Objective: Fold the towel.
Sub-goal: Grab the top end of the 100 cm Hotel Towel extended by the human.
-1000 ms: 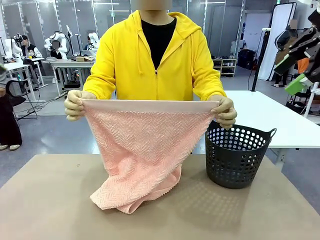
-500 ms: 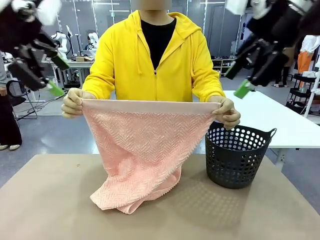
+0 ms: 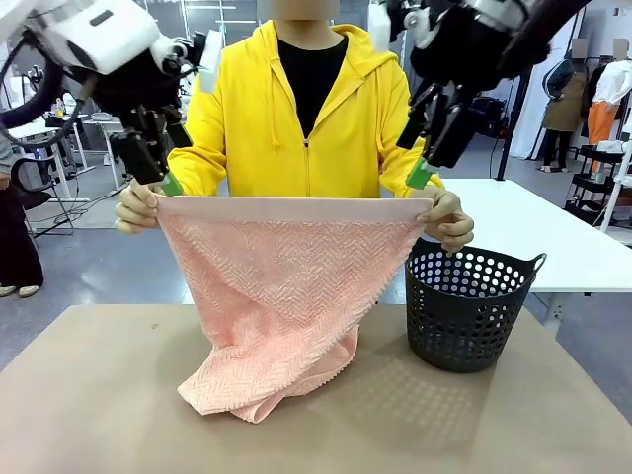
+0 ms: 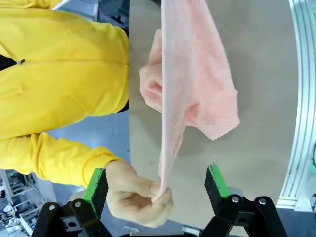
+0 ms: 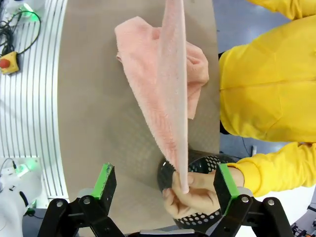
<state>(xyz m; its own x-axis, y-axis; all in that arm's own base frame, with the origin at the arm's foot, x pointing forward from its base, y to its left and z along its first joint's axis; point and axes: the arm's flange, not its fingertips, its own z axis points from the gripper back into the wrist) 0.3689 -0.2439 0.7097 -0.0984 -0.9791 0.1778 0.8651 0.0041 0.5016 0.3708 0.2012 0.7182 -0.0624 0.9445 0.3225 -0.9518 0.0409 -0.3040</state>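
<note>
**Task status.** No fold has been made. The salmon-pink terry towel with herringbone weave and a plain hem band [image 3: 286, 286] hangs from the person's two hands, which pinch its upper corners and stretch the hem band straight between them.

**Left gripper.** My left gripper [image 4: 155, 183] has its jaws fully wide and clamps nothing. One towel corner and the person's pinching hand [image 4: 136, 200] lie between my green pads [image 4: 95, 183].

**Right gripper.** My right gripper [image 5: 164, 183] is also wide and empty. The other corner and the person's other hand [image 5: 195, 195] sit between its fingers, nearer one pad.

**Work remaining (judgement).** I must close on both corners, take the towel over and make the fold, so practically the whole task is left.

**Towel condition.** Just beyond my fingertips the cloth is flat and taut. It narrows farther down, and its lower end lies bunched on the brown table [image 3: 99, 395]. A dark grey perforated plastic basket [image 3: 464, 316] stands below my right gripper, beside the towel. The cloth looks soft and is likely to sag once it is released.
</note>
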